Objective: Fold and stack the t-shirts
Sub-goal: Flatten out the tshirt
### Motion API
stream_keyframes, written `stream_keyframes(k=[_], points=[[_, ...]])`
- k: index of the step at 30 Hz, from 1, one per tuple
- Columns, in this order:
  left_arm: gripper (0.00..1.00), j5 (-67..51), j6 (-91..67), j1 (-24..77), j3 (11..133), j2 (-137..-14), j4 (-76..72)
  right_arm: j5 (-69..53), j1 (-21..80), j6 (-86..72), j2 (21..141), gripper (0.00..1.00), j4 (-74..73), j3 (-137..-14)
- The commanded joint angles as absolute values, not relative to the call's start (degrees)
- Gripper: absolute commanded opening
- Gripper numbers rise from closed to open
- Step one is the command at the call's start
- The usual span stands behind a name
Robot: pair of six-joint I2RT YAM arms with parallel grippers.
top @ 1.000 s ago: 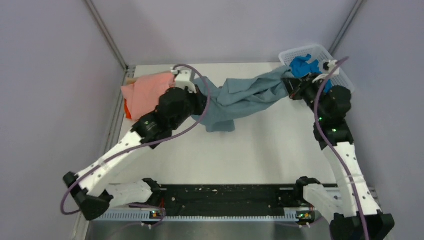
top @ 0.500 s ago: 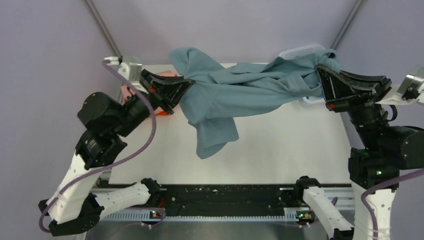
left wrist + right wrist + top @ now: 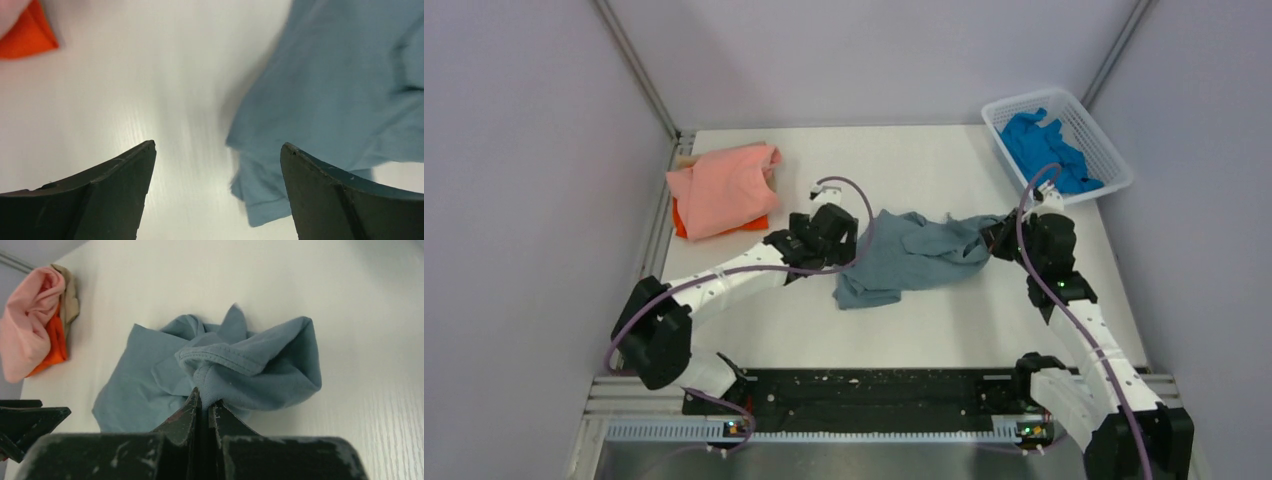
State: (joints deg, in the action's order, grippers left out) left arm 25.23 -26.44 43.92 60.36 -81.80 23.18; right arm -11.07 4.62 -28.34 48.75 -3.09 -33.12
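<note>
Top external: right end effector [image 3: 996, 238] pinches grey-blue t-shirt [image 3: 914, 258]; left end effector [image 3: 851, 243] gapes alongside.

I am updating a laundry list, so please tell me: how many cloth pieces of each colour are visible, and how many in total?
Grey-blue t-shirt: 1
Salmon-pink t-shirt: 1
Orange t-shirt: 1
Bright blue t-shirt: 1
Tan cloth: 1 (only an edge shows)
Total: 5

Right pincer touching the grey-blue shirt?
Touching. Right wrist view shows the right pincer shut on a bunched fold of the grey-blue shirt.
</note>
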Motion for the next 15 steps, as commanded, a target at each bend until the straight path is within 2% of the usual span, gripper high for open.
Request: stream_keyframes(k=[1, 6, 11, 15], points=[[0.99, 30.7, -34.4, 42.9, 56.5, -80.7, 22.4, -7.8, 4.5, -27.5, 48.2, 0.0, 2.9, -33.5], [0.99, 20.9, -37.1, 39.1, 51.8, -82.6, 15.4, -8.2, 4.5, -27.0, 49.8, 0.0, 3.4, -32.0], [0.97, 3.5, -38.4, 33.7, 47.1, -86.0, 2.1, -8.3, 4.4, -26.9, 50.1, 0.0, 3.8, -31.9], [0.97, -7.4, -40.0, 29.3, 49.0, -91.8, 2.0, -7.9, 4.5, -26.4, 49.8, 0.0, 3.5, -31.9]])
